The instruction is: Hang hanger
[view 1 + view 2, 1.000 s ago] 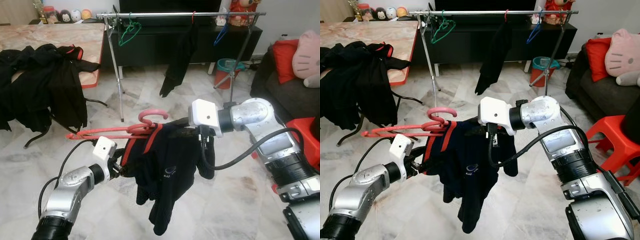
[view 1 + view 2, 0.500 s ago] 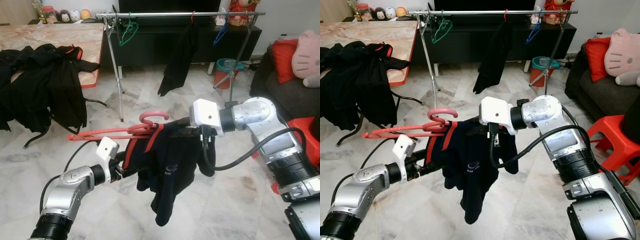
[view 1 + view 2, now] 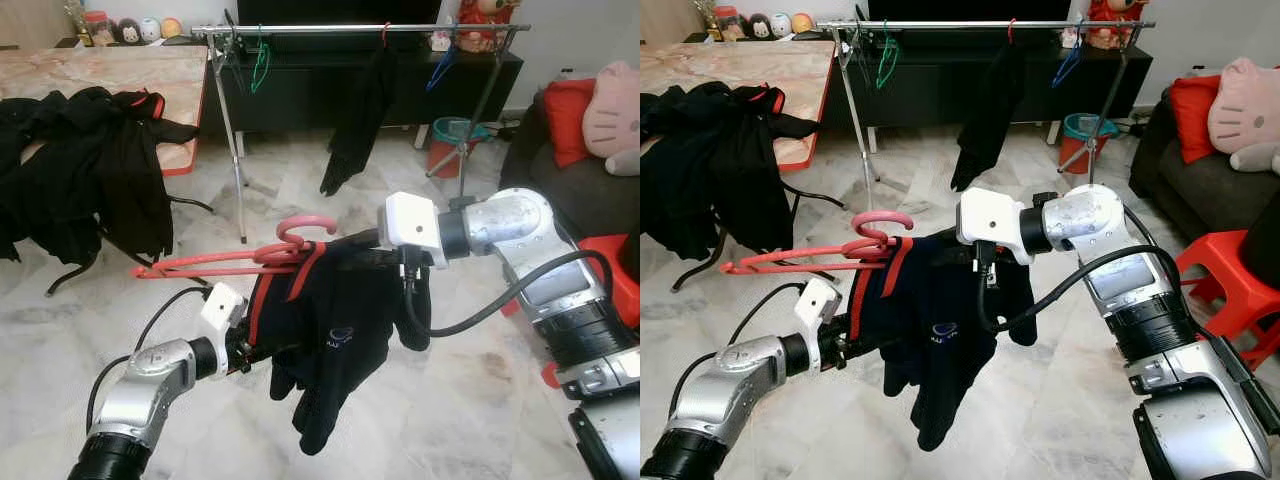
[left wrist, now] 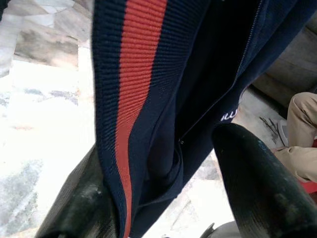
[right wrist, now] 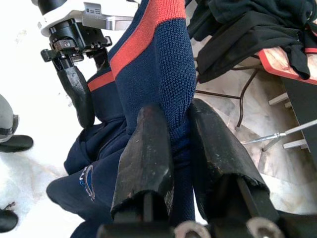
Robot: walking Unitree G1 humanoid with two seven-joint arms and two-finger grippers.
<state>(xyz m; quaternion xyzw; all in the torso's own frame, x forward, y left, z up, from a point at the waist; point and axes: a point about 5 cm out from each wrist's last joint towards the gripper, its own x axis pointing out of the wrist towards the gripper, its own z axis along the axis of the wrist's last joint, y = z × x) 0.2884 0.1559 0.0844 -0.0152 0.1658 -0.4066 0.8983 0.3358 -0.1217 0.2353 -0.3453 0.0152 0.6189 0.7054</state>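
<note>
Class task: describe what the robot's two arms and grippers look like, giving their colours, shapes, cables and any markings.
Both arms are silver metal with rounded joints and black bands. Each wrist carries a white boxy block. A thick black cable loops under the right arm; a thinner one trails along the left. The left gripper and right gripper each have two long, scuffed black fingers.

Head pair downward; wrists close on jacket

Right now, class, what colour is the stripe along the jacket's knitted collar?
Red, on the navy jacket; the left wrist view shows it best.
</note>
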